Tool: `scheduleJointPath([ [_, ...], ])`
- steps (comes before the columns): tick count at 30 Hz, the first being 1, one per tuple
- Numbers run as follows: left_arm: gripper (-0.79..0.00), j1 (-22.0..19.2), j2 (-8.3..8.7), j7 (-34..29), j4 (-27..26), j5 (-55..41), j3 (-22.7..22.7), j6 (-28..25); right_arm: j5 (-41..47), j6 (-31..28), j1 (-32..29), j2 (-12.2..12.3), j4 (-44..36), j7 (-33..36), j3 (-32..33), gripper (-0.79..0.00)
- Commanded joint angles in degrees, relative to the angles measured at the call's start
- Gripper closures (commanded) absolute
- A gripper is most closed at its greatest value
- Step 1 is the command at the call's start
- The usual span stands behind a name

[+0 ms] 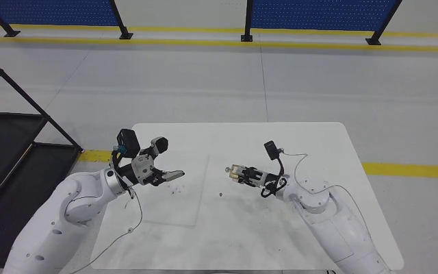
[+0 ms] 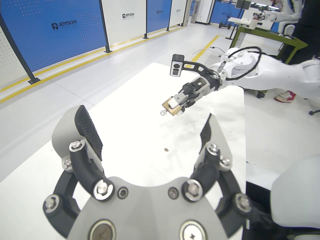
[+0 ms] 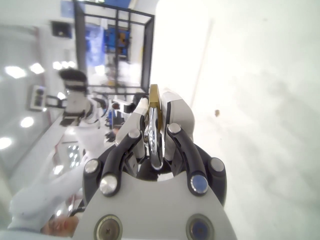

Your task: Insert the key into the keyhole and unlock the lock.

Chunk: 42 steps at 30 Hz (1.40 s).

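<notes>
Left end effector (image 2: pixel 145 114) hangs released and empty above the white bench (image 2: pixel 125 96). Facing it, well apart, the right end effector (image 3: pixel 157 98) grasps the brass lock (image 2: pixel 172 108) off the bench, a small silver piece (image 2: pixel 163 112) jutting from its end.

Robot lab hall, blue partition panels (image 2: pixel 50 26), yellow floor lines (image 1: pixel 400 168)

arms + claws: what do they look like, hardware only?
Left arm and right arm: glossy white shells, black camera brackets at the wrists. A black cable loops off the right arm's wrist. Left claw: grey metal plate, black linkages, silver screws, ribbed black pads. Right claw: same build, white fingers.
</notes>
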Motion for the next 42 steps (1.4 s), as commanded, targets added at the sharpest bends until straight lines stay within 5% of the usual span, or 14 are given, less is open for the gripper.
scheduleJointPath([
  [1, -0.785, 0.0, 0.00, 0.0, 0.0, 0.0, 0.0, 0.0, -3.2, 6.4, 0.8, 0.0, -1.0, 0.8, -1.0, 0.000],
  [8, -0.785, 0.0, 0.00, 0.0, 0.0, 0.0, 0.0, 0.0, -9.3, 15.2, 4.2, -0.4, 2.4, 4.2, -5.3, 0.000],
  [22, -0.785, 0.0, 0.00, 0.0, 0.0, 0.0, 0.0, 0.0, -13.1, 19.6, 6.2, -1.1, 6.6, 5.4, -9.1, 0.000],
  [23, -0.785, 0.0, 0.00, 0.0, 0.0, 0.0, 0.0, 0.0, -13.2, 19.7, 6.1, -1.1, 6.6, 5.4, -9.1, -0.049],
  [24, -0.785, 0.0, 0.00, 0.0, 0.0, 0.0, 0.0, 0.0, -13.3, 19.8, 6.1, -1.0, 6.5, 5.3, -9.0, -0.185],
  [27, -0.785, 0.0, 0.00, 0.0, 0.0, 0.0, 0.0, 0.0, -13.9, 20.0, 5.5, -0.9, 5.7, 4.3, -8.4, -0.785],
  [37, -0.785, 0.0, 0.00, 0.0, 0.0, 0.0, 0.0, 0.0, -17.8, 19.9, 1.5, 0.2, -0.3, -0.2, -5.5, -0.785],
  [42, -0.785, 0.0, 0.00, 0.0, 0.0, 0.0, 0.0, 0.0, -19.3, 15.8, -2.9, 0.9, -6.8, -8.8, -1.4, -0.785],
])
